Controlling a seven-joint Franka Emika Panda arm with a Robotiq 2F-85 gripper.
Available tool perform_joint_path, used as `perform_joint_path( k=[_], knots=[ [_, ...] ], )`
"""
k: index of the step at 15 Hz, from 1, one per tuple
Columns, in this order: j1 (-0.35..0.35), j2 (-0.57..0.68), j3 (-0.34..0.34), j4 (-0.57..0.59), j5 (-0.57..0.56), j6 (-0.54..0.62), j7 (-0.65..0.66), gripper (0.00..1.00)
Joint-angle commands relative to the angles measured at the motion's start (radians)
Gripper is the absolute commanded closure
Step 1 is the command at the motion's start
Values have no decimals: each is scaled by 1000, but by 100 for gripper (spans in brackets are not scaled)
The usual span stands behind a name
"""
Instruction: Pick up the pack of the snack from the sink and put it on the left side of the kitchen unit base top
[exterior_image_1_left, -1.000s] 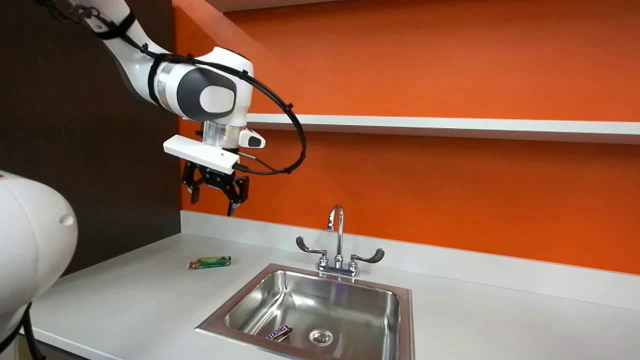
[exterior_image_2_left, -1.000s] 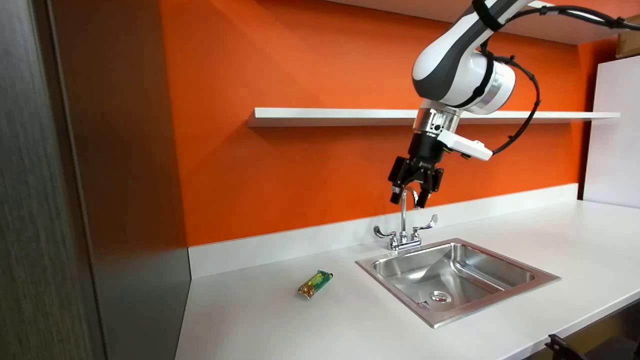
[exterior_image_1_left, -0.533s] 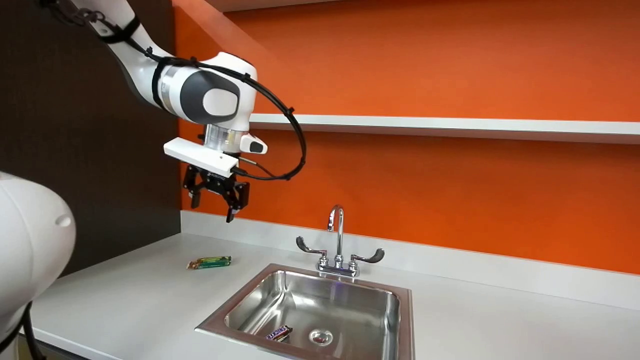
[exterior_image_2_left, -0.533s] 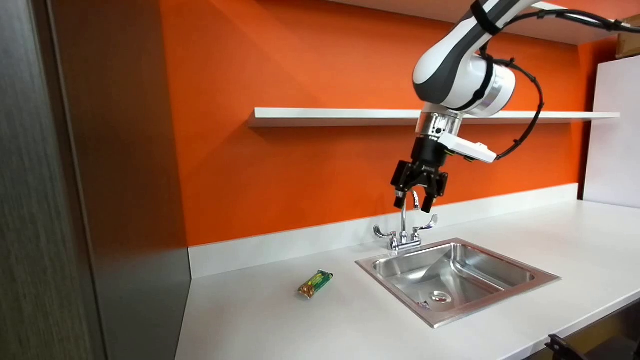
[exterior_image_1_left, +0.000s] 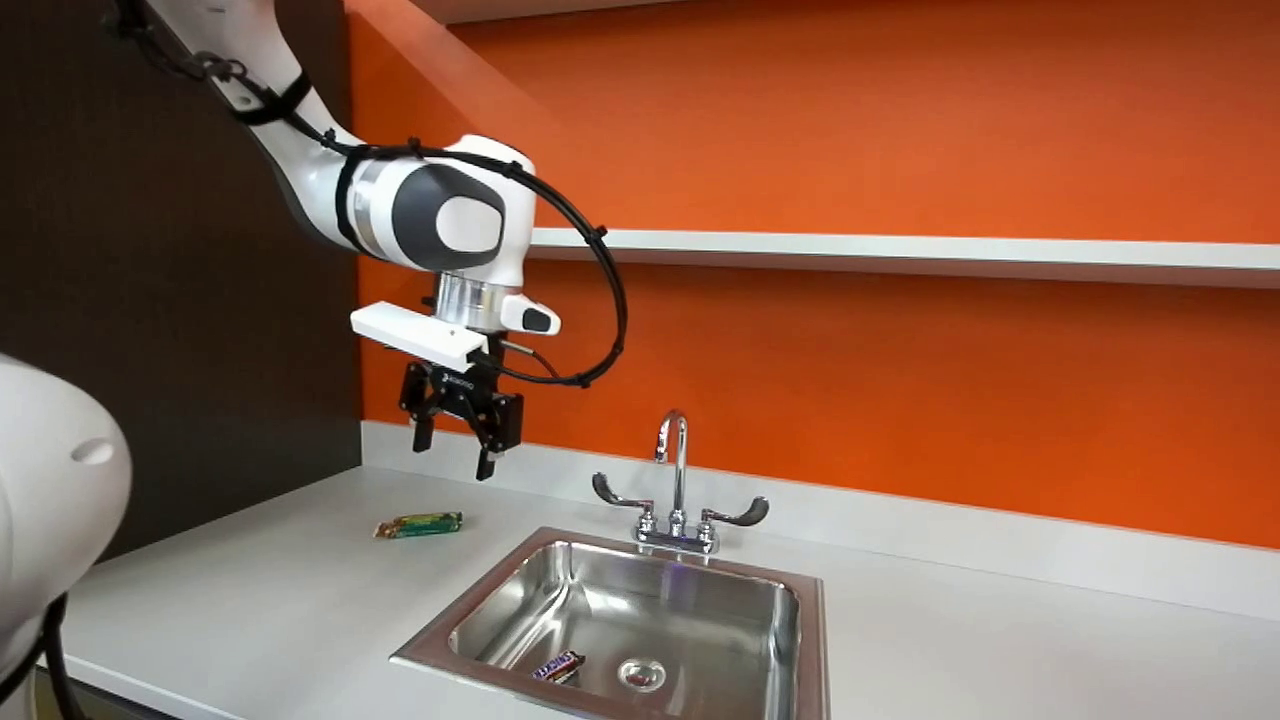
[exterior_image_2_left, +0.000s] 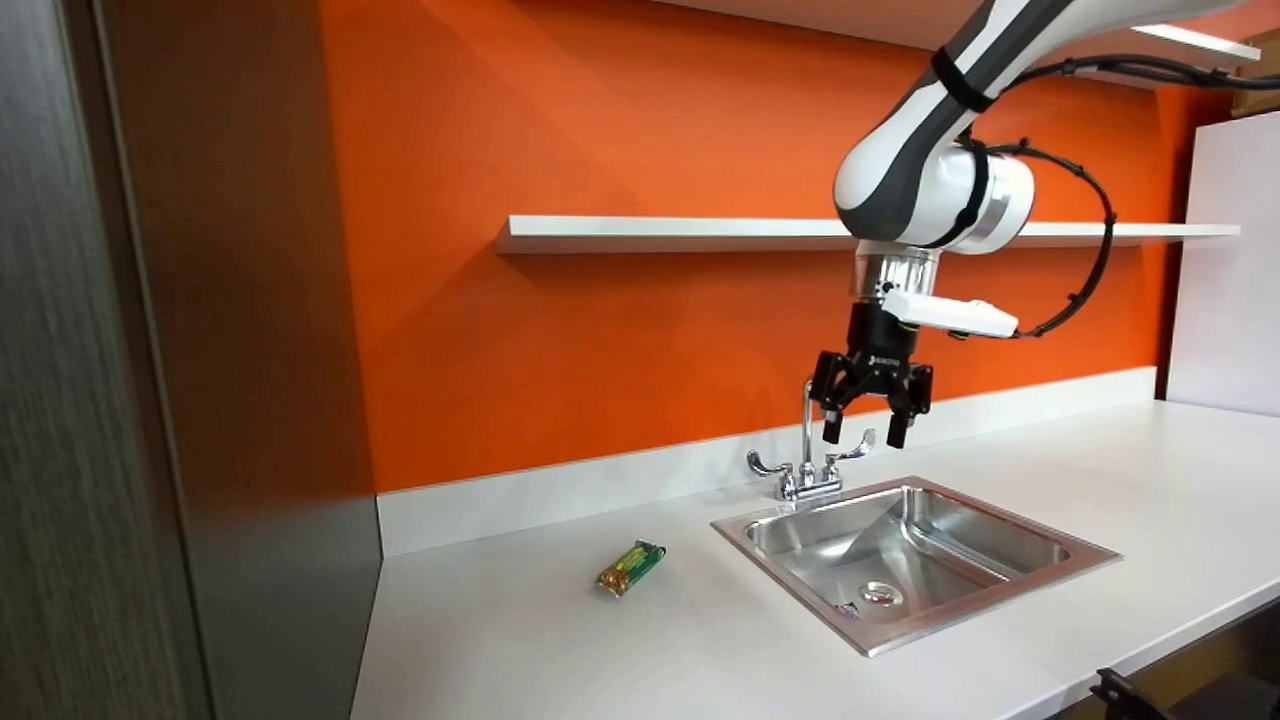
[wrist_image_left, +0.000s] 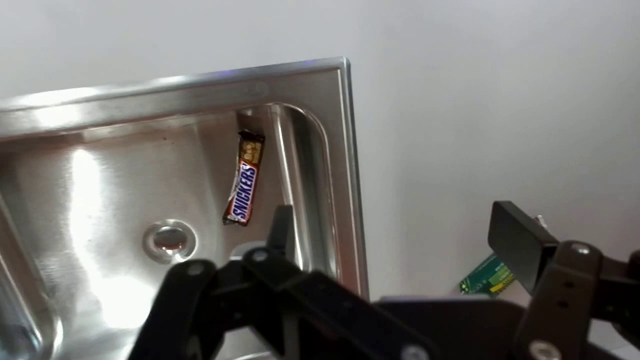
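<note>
smooth worktop (wrist_image_left: 420, 150), slim pack (wrist_image_left: 244, 180) in steel sink (wrist_image_left: 340, 160)

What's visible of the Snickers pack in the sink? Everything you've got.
The Snickers pack is a slim bar in a shiny, plastic-looking wrapper: dark brown, with blue SNICKERS lettering on white edged in red, a gold-brown printed patch near one end, and flattened ends. It lies label up on the floor of the sink, apart from the drain; only the sink seems to touch it. Its underside is hidden.
</note>
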Motion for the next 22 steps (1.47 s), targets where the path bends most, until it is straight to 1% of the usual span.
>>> perform_joint_path(
  k=[1,5,11,16,22],
  knots=[
    [-58,54,31,35,-58,-12,81,0],
    [-86,120,20,49,-74,33,99,0],
    [-120,257,13,97,-111,128,110,0],
    [-121,385,14,145,-157,192,136,0],
    [-114,517,10,184,-167,266,153,0]
  ],
)
